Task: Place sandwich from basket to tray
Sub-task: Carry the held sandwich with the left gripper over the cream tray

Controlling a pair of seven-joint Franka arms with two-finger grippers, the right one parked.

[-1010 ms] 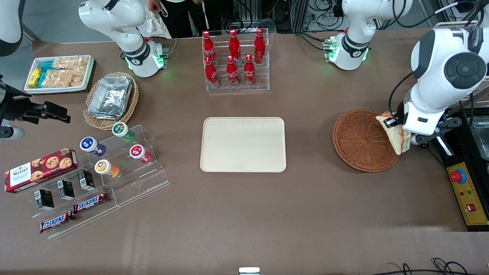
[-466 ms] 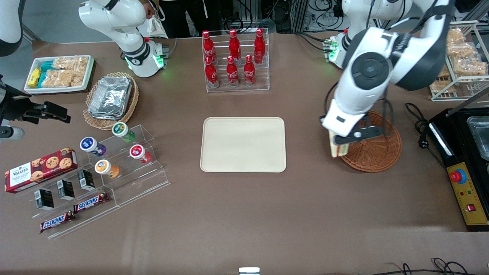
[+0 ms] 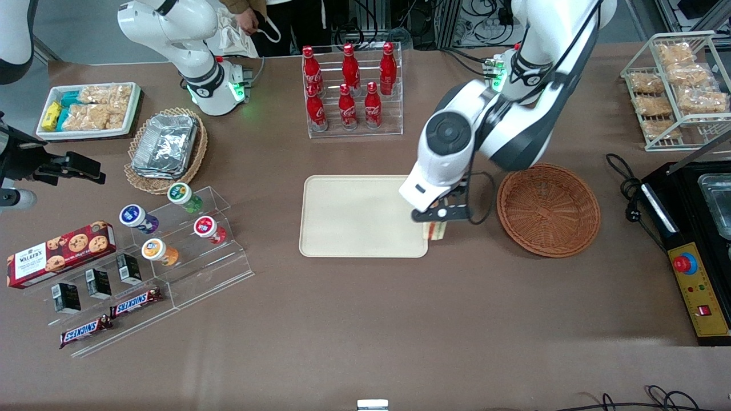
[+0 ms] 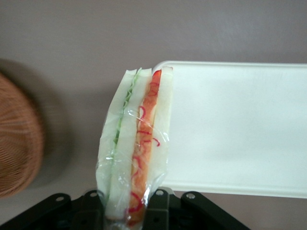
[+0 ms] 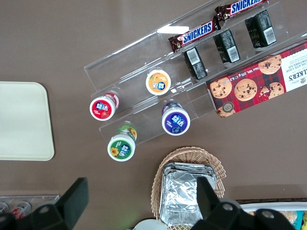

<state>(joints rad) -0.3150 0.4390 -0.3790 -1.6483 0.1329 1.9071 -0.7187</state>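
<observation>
Gripper above the tray's edge nearest the basket, at the corner closer to the front camera. Fingers pinching the sandwich at its lower end, one on each bread face, seen plainly from the wrist camera. Sandwich held on edge, wrapped in clear film, layers showing: pale bread, green filling along one seam, red and orange filling along the other. Hanging in the air, not resting on anything. In the wrist view, sandwich overlapping the tray rim at a rounded corner, with bare brown table on its other flank and the basket a little apart. From the front, only a small slice of the sandwich visible below the white wrist, straddling the tray's rim between tray and basket. Basket holding nothing, sitting on the table toward the working arm's end, just beside the tray but not touching. Tray flat, cream, nothing on it. Farther from the front camera than the tray, a clear rack of red bottles. Toward the parked arm's end, a tan basket of foil containers, a clear stepped stand with small cups, and a cookie box.
</observation>
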